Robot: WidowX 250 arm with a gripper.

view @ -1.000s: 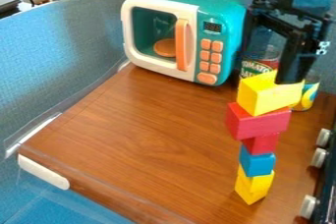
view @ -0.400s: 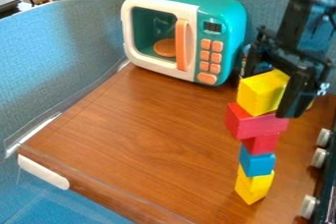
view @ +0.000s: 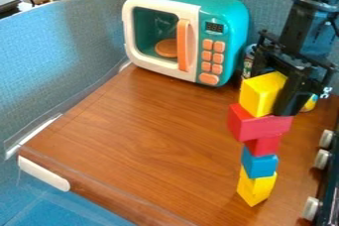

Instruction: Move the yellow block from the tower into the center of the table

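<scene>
Item: yellow block (view: 261, 93), smooth-faced, top piece of a tower (view: 263, 145) near the right side of a brown wood-grain table (view: 145, 136).
End effector: black two-finger gripper (view: 273, 91), lowered about the yellow block from above and the right; whether it grips the piece cannot be told.
Tower, below the top piece, downward: wide red block (view: 255, 127), set crosswise; smaller red block (view: 265, 144); blue block (view: 260, 164); yellow base (view: 257, 189), standing on the wood.
Open room: broad stretch of tabletop from the tower across the centre to the left edge.
Left edge: blue fabric partition (view: 66, 56).
Front edge: white rounded fitting (view: 43, 173) at the left corner.
Right edge: three pale knobs (view: 321, 159), a narrower strip of wood between them and the tower.
Far edge: teal-and-white toy microwave (view: 228, 22) with orange handle, well apart from the tower's base.
</scene>
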